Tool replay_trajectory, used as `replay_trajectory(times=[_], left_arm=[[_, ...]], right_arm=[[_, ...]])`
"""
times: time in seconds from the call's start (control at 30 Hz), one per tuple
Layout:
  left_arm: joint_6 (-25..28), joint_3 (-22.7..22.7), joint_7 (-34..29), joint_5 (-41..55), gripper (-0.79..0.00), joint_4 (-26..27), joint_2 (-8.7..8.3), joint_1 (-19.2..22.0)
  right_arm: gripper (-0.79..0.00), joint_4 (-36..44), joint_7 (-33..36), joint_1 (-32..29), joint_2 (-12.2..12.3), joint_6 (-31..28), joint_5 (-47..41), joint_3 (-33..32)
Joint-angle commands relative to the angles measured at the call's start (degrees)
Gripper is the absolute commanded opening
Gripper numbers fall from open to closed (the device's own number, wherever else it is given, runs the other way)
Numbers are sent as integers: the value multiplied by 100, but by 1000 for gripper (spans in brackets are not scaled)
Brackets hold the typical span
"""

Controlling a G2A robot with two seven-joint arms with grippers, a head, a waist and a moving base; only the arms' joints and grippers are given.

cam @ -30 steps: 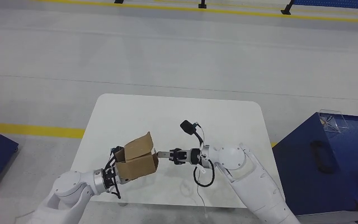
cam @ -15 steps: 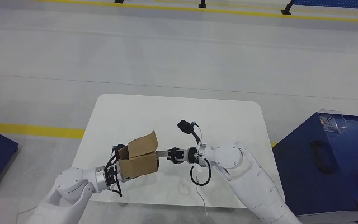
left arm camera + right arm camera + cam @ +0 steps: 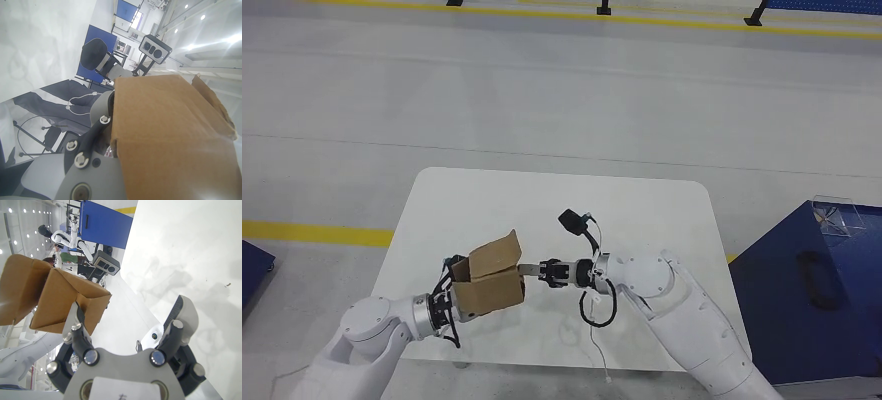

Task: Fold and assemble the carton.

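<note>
A brown carton (image 3: 490,285) is held well above the white table (image 3: 642,210) near its front left, with one flap (image 3: 497,252) standing up. My left gripper (image 3: 454,300) is shut on the carton's left end. In the left wrist view one black finger (image 3: 98,125) runs along the carton (image 3: 170,132), which hides the rest. My right gripper (image 3: 530,270) comes in from the right, open. In the right wrist view one fingertip (image 3: 75,308) touches the corner of the carton (image 3: 56,298), and the right gripper (image 3: 126,303) holds nothing.
A blue cabinet (image 3: 812,290) stands to the right of the table, with a clear plastic box (image 3: 837,215) on top. A white cable (image 3: 597,345) hangs from the right arm over the table's front edge. The table's far half (image 3: 179,247) is bare.
My right arm has shifted slightly left, closer against the carton. The carton has turned a little in the left gripper, and its upright flap stands higher.
</note>
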State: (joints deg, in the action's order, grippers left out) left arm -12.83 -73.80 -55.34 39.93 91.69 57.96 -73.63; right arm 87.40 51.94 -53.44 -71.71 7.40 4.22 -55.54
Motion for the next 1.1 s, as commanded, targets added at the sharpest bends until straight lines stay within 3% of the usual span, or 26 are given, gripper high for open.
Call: replay_trajectory(times=[0.0,0.23,0.47,0.77,0.97,1.07], left_arm=[[-7,-7,-2,-4,-785,-7,-2,10],[-32,2,-8,-27,-785,9,-3,27],[-37,52,14,-48,-785,3,5,36],[13,41,41,-26,-785,28,4,-39],[43,31,54,-20,-785,43,3,-77],[44,36,63,-21,-785,59,4,-87]], right_arm=[[0,-66,56,-9,20,38,21,-62],[0,-119,275,-100,57,79,-20,-104],[0,6,60,-86,25,62,102,69],[0,-193,-5,-230,131,169,126,-377],[0,-414,607,-183,147,419,486,-64],[0,-417,850,-203,109,262,14,26]])
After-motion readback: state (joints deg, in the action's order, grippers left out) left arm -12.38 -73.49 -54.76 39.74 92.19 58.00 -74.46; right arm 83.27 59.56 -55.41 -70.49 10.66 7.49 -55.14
